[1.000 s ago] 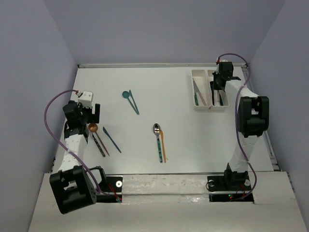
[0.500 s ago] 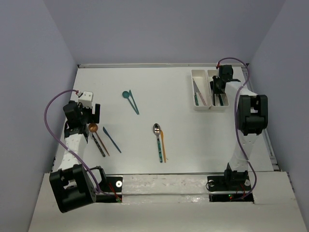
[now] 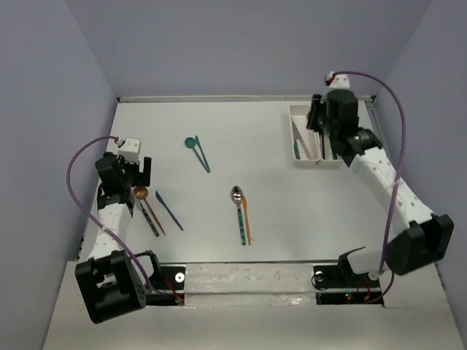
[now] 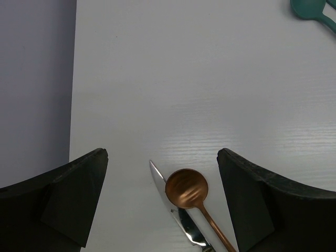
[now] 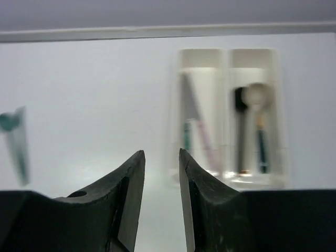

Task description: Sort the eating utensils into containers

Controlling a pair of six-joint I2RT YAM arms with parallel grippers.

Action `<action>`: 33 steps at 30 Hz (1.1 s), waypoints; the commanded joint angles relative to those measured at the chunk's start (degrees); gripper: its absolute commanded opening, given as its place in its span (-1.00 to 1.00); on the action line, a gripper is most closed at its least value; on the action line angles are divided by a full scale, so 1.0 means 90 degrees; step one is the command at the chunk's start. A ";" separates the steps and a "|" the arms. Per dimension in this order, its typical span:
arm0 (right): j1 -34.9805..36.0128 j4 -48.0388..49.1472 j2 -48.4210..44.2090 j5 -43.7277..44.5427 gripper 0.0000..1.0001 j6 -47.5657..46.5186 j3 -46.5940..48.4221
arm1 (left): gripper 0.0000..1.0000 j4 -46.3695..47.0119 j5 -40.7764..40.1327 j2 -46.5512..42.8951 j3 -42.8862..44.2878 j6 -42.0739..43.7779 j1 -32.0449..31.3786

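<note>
Loose eating utensils lie on the white table: a teal spoon (image 3: 191,143) beside a teal knife (image 3: 202,159), a copper spoon (image 3: 140,192), a black-handled knife (image 3: 149,217), a blue knife (image 3: 168,210), a silver-bowled spoon (image 3: 237,195) and an orange knife (image 3: 247,222). My left gripper (image 3: 137,173) hangs wide open just above the copper spoon (image 4: 186,188) and the knife's blade (image 4: 159,179), touching neither. The containers, two joined white trays (image 3: 300,146), hold several utensils. My right gripper (image 3: 316,117) hovers over them, its jaws (image 5: 161,152) a little apart and empty.
In the right wrist view the left tray (image 5: 199,63) holds knives and the right tray (image 5: 254,60) holds dark and pale spoons. The back wall runs close behind the trays. My right arm (image 3: 387,189) stretches along the table's right side.
My right gripper has lifted out of the right tray, shifted slightly left and opened a little. Its arm has swung out to the right. The left arm has not moved.
</note>
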 commanded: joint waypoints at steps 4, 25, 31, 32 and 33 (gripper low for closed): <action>0.3992 -0.0263 -0.0920 0.0614 -0.25 0.2315 -0.1764 | 0.98 0.0241 -0.0191 -0.0541 -0.0212 0.0139 0.0013; 0.6027 -0.0898 0.2019 0.0880 -0.23 0.4124 -0.1189 | 0.98 -0.0062 -0.0738 -0.1489 -0.0720 0.0472 0.0013; 0.6027 -0.0995 0.2439 0.0753 -0.24 0.4125 -0.1062 | 0.98 -0.0042 -0.0718 -0.1499 -0.0700 0.0452 0.0013; 0.6027 -0.1083 0.2565 0.0744 -0.24 0.4173 -0.1033 | 0.98 -0.0032 -0.0718 -0.1489 -0.0700 0.0452 0.0013; 0.6027 -0.1132 0.2615 0.0763 -0.24 0.4222 -0.1013 | 0.98 -0.0032 -0.0728 -0.1499 -0.0710 0.0462 0.0004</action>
